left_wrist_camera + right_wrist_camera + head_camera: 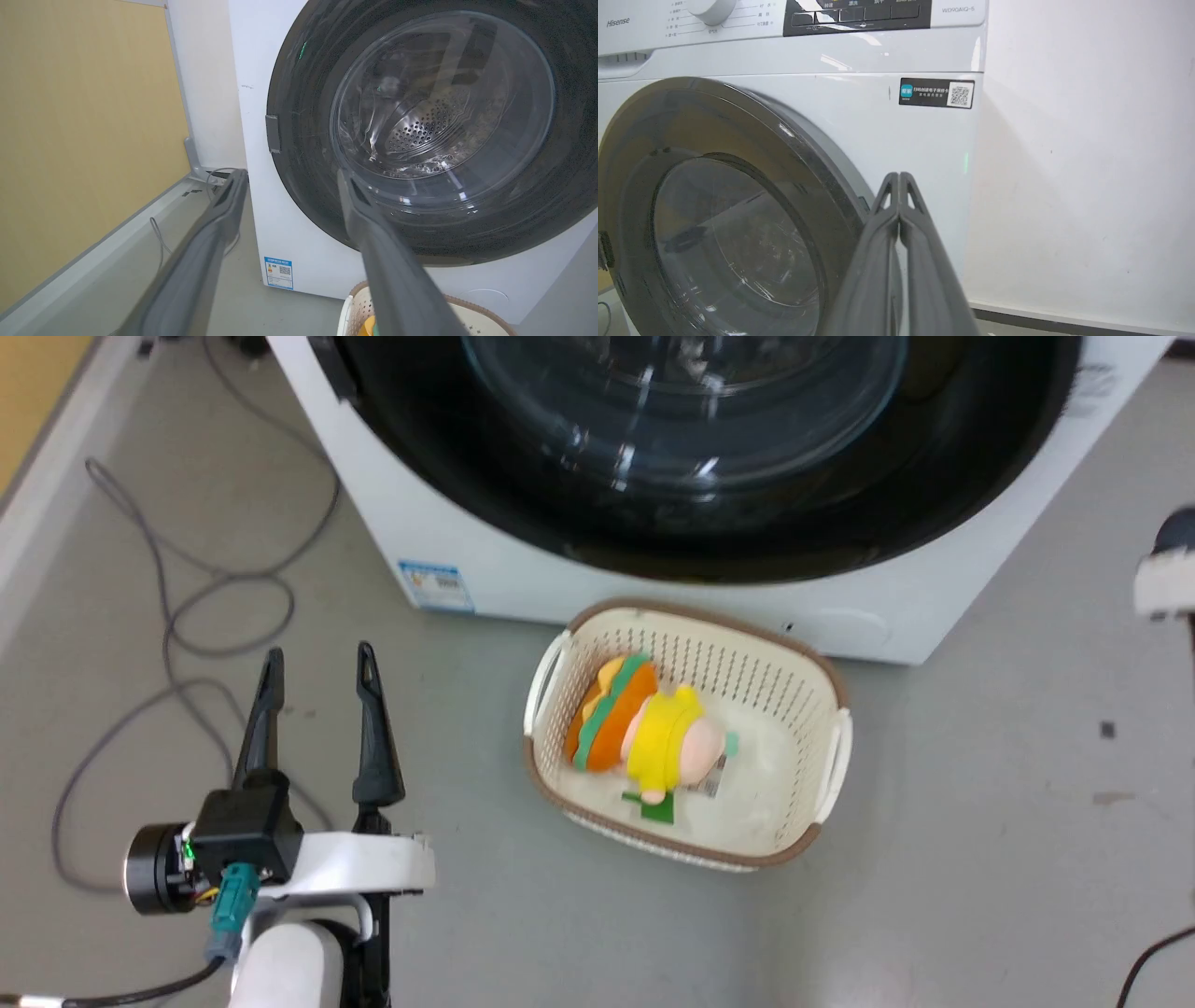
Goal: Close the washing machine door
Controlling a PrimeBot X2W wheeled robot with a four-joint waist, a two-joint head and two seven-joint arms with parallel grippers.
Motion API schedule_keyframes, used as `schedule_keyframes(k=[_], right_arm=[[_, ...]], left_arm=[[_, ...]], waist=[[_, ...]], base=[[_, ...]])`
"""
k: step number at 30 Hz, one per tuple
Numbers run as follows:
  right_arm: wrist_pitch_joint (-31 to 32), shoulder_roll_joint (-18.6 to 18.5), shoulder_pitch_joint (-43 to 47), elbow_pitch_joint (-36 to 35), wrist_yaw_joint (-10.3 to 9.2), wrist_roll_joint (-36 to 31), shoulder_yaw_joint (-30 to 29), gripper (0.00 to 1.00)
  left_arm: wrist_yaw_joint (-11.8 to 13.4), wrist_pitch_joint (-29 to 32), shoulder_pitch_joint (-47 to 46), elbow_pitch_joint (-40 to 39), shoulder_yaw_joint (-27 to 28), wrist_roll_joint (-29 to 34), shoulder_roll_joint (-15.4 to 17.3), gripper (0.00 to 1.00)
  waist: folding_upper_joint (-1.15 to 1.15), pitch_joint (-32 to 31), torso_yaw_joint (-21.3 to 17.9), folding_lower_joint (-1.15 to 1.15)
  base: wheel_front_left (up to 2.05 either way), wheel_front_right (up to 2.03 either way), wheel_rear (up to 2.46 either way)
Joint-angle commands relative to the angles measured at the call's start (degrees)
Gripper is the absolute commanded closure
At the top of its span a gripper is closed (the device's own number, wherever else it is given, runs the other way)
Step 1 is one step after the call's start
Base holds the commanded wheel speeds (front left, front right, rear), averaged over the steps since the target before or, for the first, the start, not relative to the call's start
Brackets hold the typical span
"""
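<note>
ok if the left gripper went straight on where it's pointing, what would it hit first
Probably the washing machine door, on its black rim, judging along the left gripper; depth is unclear.

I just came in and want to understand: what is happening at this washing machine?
The washing machine door looks nearly shut. The robot's right gripper, shut and holding nothing, points near its edge; the left gripper hangs open over the floor beside a basket with a plush toy.
</note>
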Motion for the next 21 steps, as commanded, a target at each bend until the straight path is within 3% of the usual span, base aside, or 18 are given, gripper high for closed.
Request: schedule_keyframes(k=[1, 9, 21], right_arm=[[-0.3, 1.1, 2.0, -2.1, -0.04, -0.8, -0.6, 1.0], [-0.3, 6.7, 14.4, -12.5, -0.04, -4.4, 0.9, 1.0], [-0.3, 11.7, 30.5, -12.9, -0.04, -5.0, 3.2, 1.0]], left_arm=[[-0.2, -0.3, 0.9, 0.2, 0.1, 0.4, 0.0, 0.0], [-0.8, -0.3, 4.3, 1.5, 1.4, 1.5, 0.0, 0.0], [-1.3, -0.3, 8.5, 2.6, 1.8, 3.1, 0.1, 0.0]], waist=[[0.0, -2.1, -1.2, 0.0], [0.0, -6.7, -3.6, 0.0], [0.0, -10.5, -4.9, 0.0]], base=[[0.0, 0.0, 0.0], [0.0, 0.0, 0.0], [0.0, 0.0, 0.0]])
